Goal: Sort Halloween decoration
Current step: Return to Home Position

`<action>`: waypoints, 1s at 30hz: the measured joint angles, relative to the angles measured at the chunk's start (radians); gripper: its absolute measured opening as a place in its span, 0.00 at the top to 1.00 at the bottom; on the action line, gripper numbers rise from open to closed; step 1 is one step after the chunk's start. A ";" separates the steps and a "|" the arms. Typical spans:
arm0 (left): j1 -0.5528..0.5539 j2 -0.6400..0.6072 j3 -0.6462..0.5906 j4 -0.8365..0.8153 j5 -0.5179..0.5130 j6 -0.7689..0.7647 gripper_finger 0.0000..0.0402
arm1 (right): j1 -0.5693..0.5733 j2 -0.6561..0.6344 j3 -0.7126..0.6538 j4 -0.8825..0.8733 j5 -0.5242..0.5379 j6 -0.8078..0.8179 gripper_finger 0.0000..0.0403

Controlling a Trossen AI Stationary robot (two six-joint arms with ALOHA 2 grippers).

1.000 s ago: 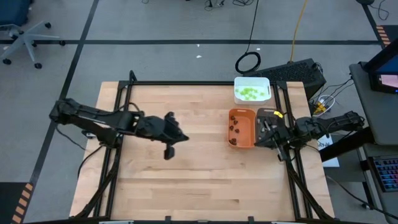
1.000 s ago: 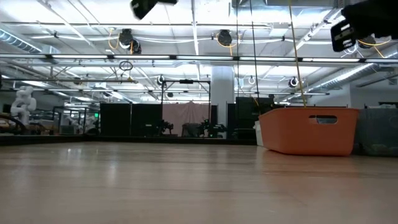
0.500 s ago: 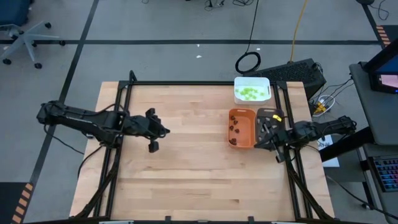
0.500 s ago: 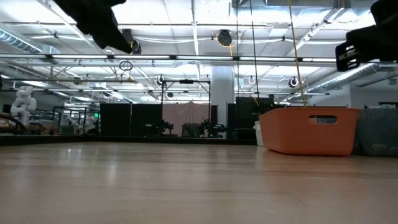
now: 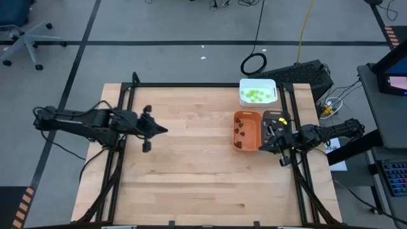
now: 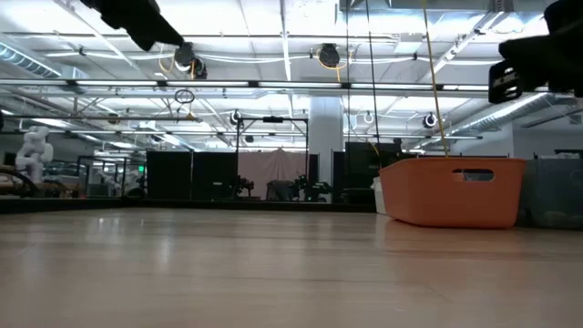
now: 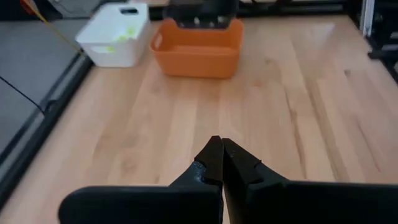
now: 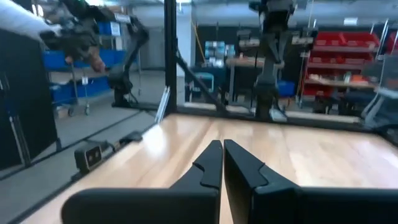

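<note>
Planks of pale, glued wood form the bench (image 5: pixel 191 178) in the high view, edged by a black metal frame (image 5: pixel 191 84) and standing on a grey floor marked with dark tape. The Halloween decoration lies sorted along the bench's right side. Its lime-green pieces (image 5: pixel 255 95) are in a squarish white tray (image 5: pixel 257 80), and its dark brown pieces (image 5: pixel 240 133) are in a rectangular orange tray (image 5: pixel 252 127) just beside it. A grey tray (image 5: pixel 273 116) sits against the orange one and is partly covered by the right gripper (image 5: pixel 264 145). The left gripper (image 5: pixel 160 130) hangs over bare wood at the bench's left, well apart from the trays.

The low view looks across smooth wood to the orange tray (image 6: pixel 453 193), which has a slot handle in its wall. The grey tray (image 6: pixel 554 187) is to the right of it. Beyond is a hall with strip lights and dark partitions. The arms show as dark shapes in the upper corners.

In the left wrist view, the left gripper (image 7: pixel 221 149) has its fingers pressed together with nothing between them. The orange tray (image 7: pixel 198 56) and white tray (image 7: pixel 112 43) stand farther off.

In the right wrist view, the right gripper (image 8: pixel 222 152) is likewise closed and empty above the bench. Blue shelving and red bins fill the room behind.
</note>
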 joint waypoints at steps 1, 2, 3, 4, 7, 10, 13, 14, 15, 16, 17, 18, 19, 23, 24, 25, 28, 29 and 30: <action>0.006 -0.030 0.001 -0.013 0.000 0.009 1.00 | 0.000 -0.003 0.000 0.003 0.002 -0.004 1.00; 0.013 -0.060 0.001 -0.032 0.000 0.017 1.00 | 0.000 -0.002 0.000 0.008 0.003 -0.007 1.00; 0.020 -0.089 0.001 -0.048 0.000 0.022 1.00 | 0.000 -0.002 0.000 -0.002 0.004 -0.009 1.00; 0.027 -0.118 0.001 -0.058 0.000 0.022 1.00 | 0.000 -0.002 -0.001 -0.003 0.003 -0.012 1.00; 0.043 -0.195 -0.001 -0.091 -0.001 0.031 1.00 | 0.000 -0.002 -0.001 -0.002 0.005 -0.029 1.00; 0.051 -0.269 -0.035 -0.074 -0.005 0.032 1.00 | -0.001 -0.002 -0.002 -0.005 0.029 -0.051 1.00; 0.052 -0.336 -0.091 -0.050 -0.006 0.025 1.00 | -0.020 -0.002 -0.002 -0.008 0.028 -0.051 1.00; 0.052 -0.355 -0.109 -0.039 -0.006 0.022 1.00 | -0.026 -0.002 -0.002 -0.007 0.027 -0.045 1.00; 0.052 -0.372 -0.129 -0.015 -0.006 0.014 1.00 | -0.032 -0.002 -0.003 -0.007 0.026 -0.039 1.00; 0.052 -0.389 -0.151 0.019 -0.007 0.013 1.00 | -0.036 -0.002 -0.003 -0.007 0.026 -0.036 1.00; 0.052 -0.404 -0.173 0.042 -0.006 0.012 1.00 | -0.039 -0.002 -0.003 -0.007 0.025 -0.035 1.00; 0.052 -0.416 -0.200 0.065 0.000 0.011 1.00 | -0.041 -0.002 -0.003 -0.007 0.026 -0.035 1.00; 0.052 -0.427 -0.227 0.085 0.006 0.009 1.00 | -0.045 -0.002 -0.003 -0.007 0.026 -0.035 1.00; 0.052 -0.467 -0.333 0.160 0.029 0.003 1.00 | -0.053 -0.002 -0.003 -0.004 0.025 -0.017 1.00; 0.052 -0.478 -0.362 0.198 0.036 0.003 1.00 | -0.053 -0.002 -0.004 -0.003 0.025 -0.014 1.00; 0.052 -0.489 -0.388 0.233 0.040 0.004 1.00 | -0.053 -0.002 -0.004 -0.002 0.025 -0.014 1.00; 0.052 -0.525 -0.466 0.328 0.047 0.003 1.00 | -0.053 -0.002 -0.004 -0.002 0.025 -0.014 1.00; 0.052 -0.536 -0.488 0.348 0.052 0.003 1.00 | -0.053 -0.002 -0.004 -0.002 0.025 -0.014 1.00; 0.052 -0.548 -0.512 0.372 0.058 0.003 1.00 | -0.053 -0.002 -0.004 -0.001 0.025 -0.014 1.00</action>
